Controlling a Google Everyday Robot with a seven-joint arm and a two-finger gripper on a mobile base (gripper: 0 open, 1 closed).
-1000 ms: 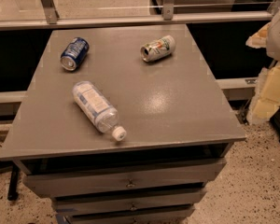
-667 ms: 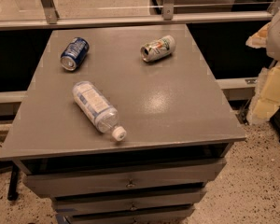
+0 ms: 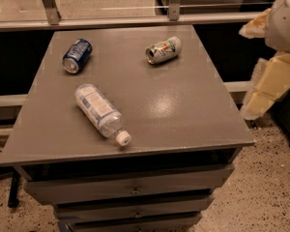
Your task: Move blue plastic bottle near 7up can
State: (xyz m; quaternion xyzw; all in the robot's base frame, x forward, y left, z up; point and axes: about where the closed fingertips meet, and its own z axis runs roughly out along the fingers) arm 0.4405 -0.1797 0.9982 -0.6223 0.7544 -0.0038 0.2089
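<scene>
Gripper (image 3: pixel 272 79): at the right frame edge, off the table (image 3: pixel 183 110), well apart from everything; open or closed, cannot tell. Blue plastic bottle (image 3: pixel 99 111) lies on its side front-left, cap (image 3: pixel 123 138) near the front edge. 7up can (image 3: pixel 163 50) lies at the back right. Risk: an off-centre grasp could roll the bottle off the front; dark blue can (image 3: pixel 77 55) is a decoy. Labels unreadable
</scene>
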